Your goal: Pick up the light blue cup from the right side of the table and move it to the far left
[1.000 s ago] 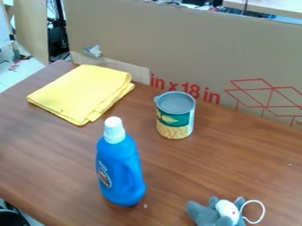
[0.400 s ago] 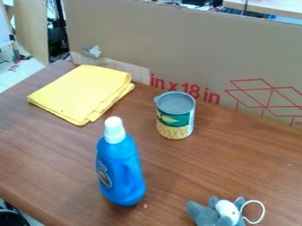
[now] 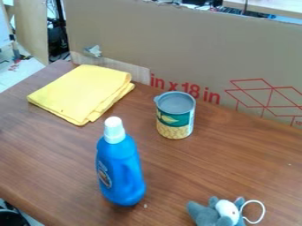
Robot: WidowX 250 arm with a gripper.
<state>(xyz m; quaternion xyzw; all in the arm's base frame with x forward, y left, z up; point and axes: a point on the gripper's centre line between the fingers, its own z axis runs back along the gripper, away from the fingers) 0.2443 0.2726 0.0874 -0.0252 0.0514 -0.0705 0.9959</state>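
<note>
Camera view, plush toy (image 3: 218, 214) cut off at bottom, cannot tell end effector's state

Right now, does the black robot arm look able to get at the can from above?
Probably, though its reach is hard to judge. The can stands upright, its top uncovered, apart from the blue bottle and yellow cloth; the cardboard might hinder the far side.

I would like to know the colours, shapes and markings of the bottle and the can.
The bottle is tall and blue, with a white cap and a label on its side. The can is cylindrical, its wrapper green and yellow.
</note>
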